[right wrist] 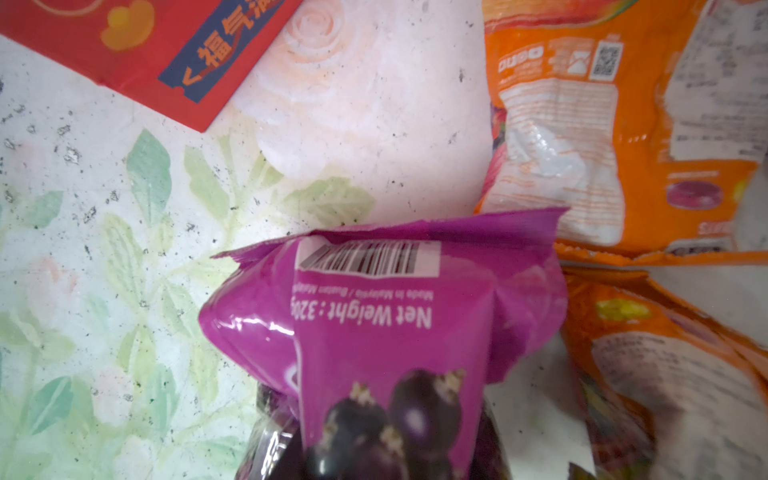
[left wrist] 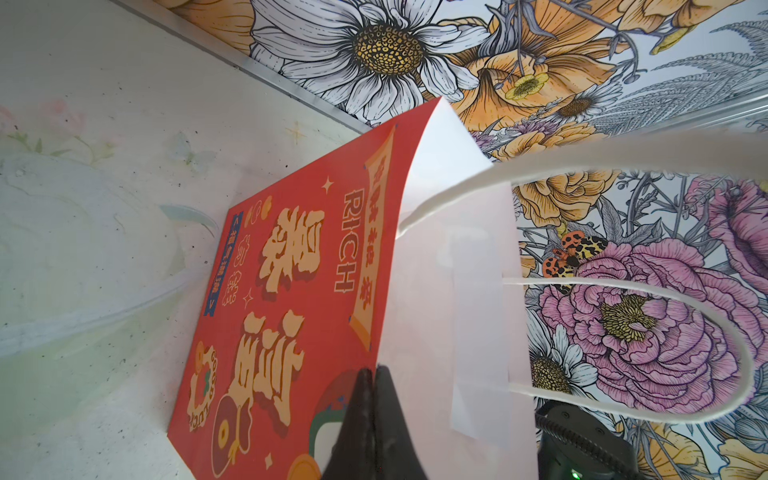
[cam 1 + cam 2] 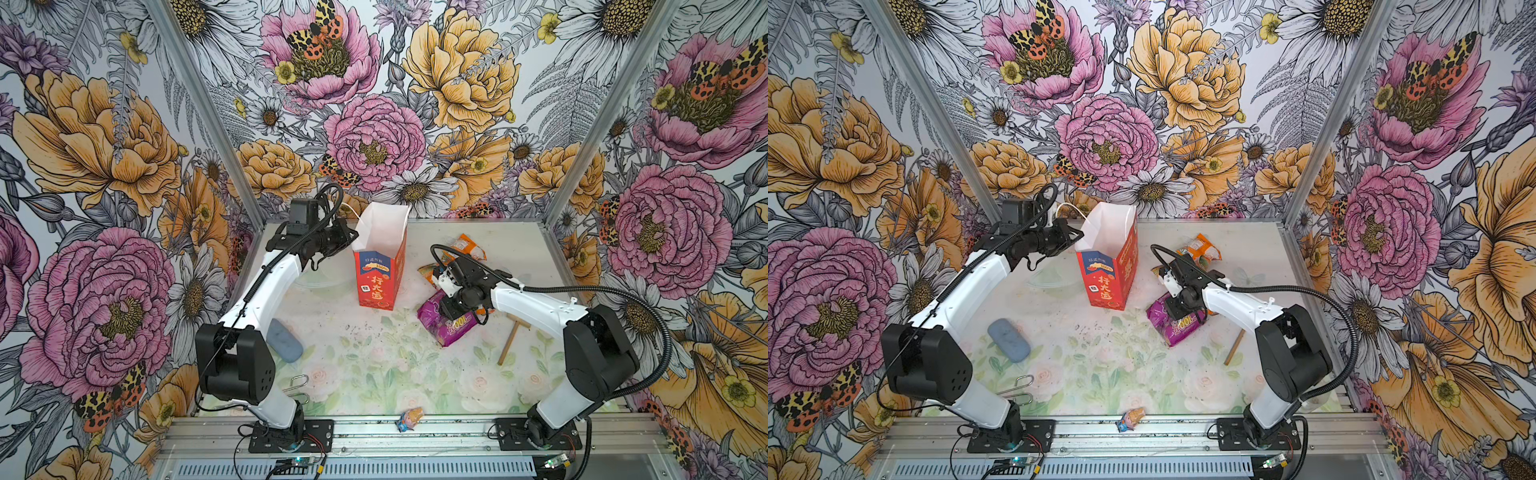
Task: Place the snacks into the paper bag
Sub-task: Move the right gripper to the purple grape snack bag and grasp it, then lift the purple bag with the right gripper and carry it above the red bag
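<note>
The red paper bag stands upright and open at the back of the table. My left gripper is shut on its rim, and its red wall shows in the left wrist view. The purple packet lies right of the bag. My right gripper is down on it, jaws closed on a bunched fold. Orange packets lie behind it, and another one beside it.
A small wooden mallet lies right of the purple packet. A grey-blue oblong pad and a wire clip sit by the left arm. A tiny wrapped candy rests at the front rail.
</note>
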Robot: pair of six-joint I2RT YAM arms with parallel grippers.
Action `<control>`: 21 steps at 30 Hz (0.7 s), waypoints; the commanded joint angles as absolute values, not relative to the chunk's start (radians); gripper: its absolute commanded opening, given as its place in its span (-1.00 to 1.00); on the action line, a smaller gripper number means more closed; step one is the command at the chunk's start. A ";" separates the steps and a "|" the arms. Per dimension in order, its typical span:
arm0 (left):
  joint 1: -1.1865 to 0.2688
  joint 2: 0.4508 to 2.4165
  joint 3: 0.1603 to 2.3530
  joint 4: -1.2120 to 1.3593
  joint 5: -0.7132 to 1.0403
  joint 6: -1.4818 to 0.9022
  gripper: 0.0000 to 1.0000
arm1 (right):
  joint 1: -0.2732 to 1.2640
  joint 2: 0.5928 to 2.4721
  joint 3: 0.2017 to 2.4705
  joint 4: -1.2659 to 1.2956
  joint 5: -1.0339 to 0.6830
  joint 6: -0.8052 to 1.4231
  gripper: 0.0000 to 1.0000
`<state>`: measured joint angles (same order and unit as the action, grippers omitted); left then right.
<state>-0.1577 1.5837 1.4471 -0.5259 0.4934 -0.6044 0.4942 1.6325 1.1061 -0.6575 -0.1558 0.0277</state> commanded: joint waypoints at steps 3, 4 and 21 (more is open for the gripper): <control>-0.167 1.556 1.431 -0.511 0.477 -0.619 -1.00 | 0.494 1.631 1.145 -0.680 -0.179 0.025 -1.00; -0.167 1.556 1.431 -0.509 0.477 -0.620 -1.00 | 0.492 1.628 1.150 -0.681 -0.181 0.026 -1.00; -0.167 1.551 1.423 -0.497 0.479 -0.624 -1.00 | 0.420 1.556 1.277 -0.678 -0.213 0.086 -1.00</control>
<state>-0.1596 1.5837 1.4433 -0.5179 0.4934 -0.6052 0.4332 1.6123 1.2221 -0.7109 -0.1894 0.0639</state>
